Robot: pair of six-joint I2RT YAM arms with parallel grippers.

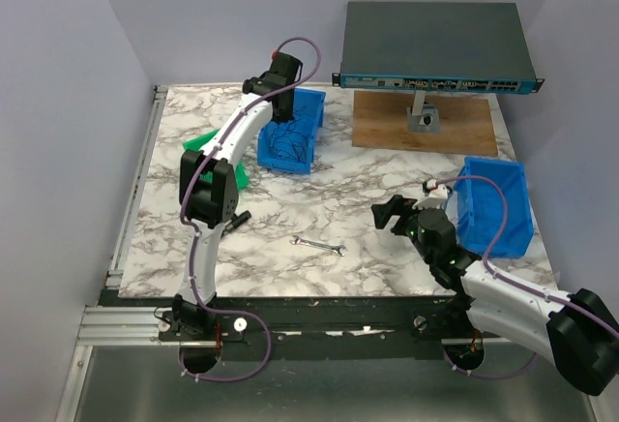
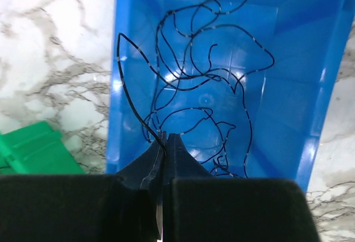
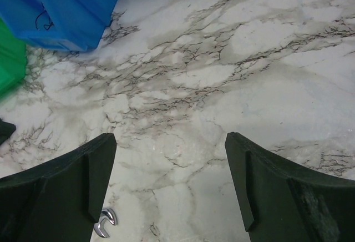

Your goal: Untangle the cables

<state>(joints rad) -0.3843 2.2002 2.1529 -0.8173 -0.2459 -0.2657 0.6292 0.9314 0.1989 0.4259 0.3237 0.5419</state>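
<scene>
Although your left gripper (image 2: 166, 143) is clenched on one black strand, the cables (image 2: 211, 76) are nowhere near sorted. They lie as one loose snarl of loops crossing each other on the floor of the blue bin (image 2: 294, 86), which sits toward the far edge of the worktop (image 1: 368, 199), left of its middle. As far as I can see every wire is inside that bin, and none is laid out by itself on the marble. By my reading you are at the very first pull, with all the separating left to do. Your right gripper (image 3: 171, 139) hangs released and empty above bare marble toward the near right corner, beside a second blue bin (image 1: 488, 164) and well apart from the tangle. It would have to cross to the far bin before it could pin the heap while you draw the strand out
</scene>
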